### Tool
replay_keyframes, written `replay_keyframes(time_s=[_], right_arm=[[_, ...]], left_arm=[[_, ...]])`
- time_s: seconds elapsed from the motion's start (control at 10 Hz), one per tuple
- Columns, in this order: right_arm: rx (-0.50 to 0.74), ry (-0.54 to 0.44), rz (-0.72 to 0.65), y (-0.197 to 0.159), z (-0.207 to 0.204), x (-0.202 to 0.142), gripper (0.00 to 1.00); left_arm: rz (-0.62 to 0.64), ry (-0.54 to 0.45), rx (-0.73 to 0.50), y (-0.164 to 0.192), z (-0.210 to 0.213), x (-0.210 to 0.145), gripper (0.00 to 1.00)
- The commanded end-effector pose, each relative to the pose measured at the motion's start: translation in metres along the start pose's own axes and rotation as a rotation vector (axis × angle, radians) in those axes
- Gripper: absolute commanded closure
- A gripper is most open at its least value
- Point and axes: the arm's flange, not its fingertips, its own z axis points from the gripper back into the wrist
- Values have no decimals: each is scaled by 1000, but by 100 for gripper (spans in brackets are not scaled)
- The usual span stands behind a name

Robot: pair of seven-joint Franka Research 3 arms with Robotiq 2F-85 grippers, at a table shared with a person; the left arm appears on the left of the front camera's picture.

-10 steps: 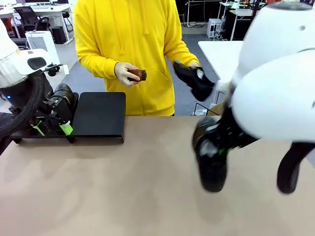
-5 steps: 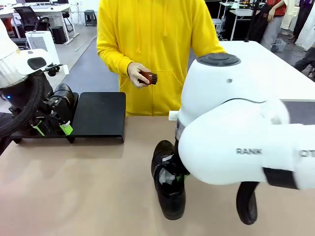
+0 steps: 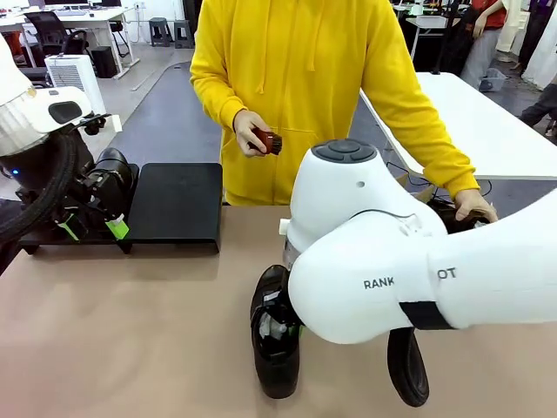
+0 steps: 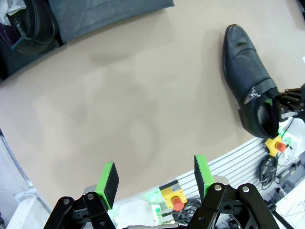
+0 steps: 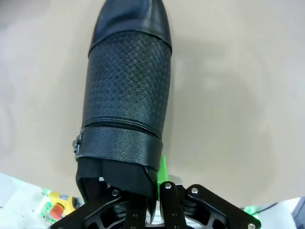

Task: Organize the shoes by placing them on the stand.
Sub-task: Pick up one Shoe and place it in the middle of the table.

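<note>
My right gripper (image 3: 284, 329) is shut on the heel rim of a black textured shoe (image 3: 277, 357), toe pointing toward the table's far edge. The right wrist view has that shoe (image 5: 127, 86) running up from my gripper (image 5: 153, 187) low over the tan tabletop; whether it touches, I cannot tell. The black stand (image 3: 178, 202) sits at the far left of the table. My left gripper (image 3: 92, 230) hovers open in front of it, green pads (image 4: 108, 178) apart with nothing between them. Another dark shoe (image 4: 31, 28) lies beside the stand's panel (image 4: 109, 14). The held shoe (image 4: 249, 78) is also in the left wrist view.
A person in a yellow hoodie stands across the table, holding a small red-handled brush (image 3: 266, 140) in one hand. The other hand (image 3: 475, 205) rests at the far right on something dark. A white table (image 3: 479, 122) stands behind on the right. Bare tan tabletop (image 3: 130, 331) lies between my arms.
My right arm has carried the shoe leftward, from the right side of the table to its middle. The person has stepped to the right and lowered one hand. My left arm has stayed still.
</note>
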Motion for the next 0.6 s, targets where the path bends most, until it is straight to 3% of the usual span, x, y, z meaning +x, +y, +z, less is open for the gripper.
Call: replay_keyframes(time_s=[0.0, 0.5], right_arm=[[5, -3, -19, 15, -13, 11, 90], [54, -3, -127, -14, 15, 13, 0]], left_arm=[[-5, 1, -7, 2, 0, -2, 18], [-5, 1, -7, 2, 0, -2, 18]])
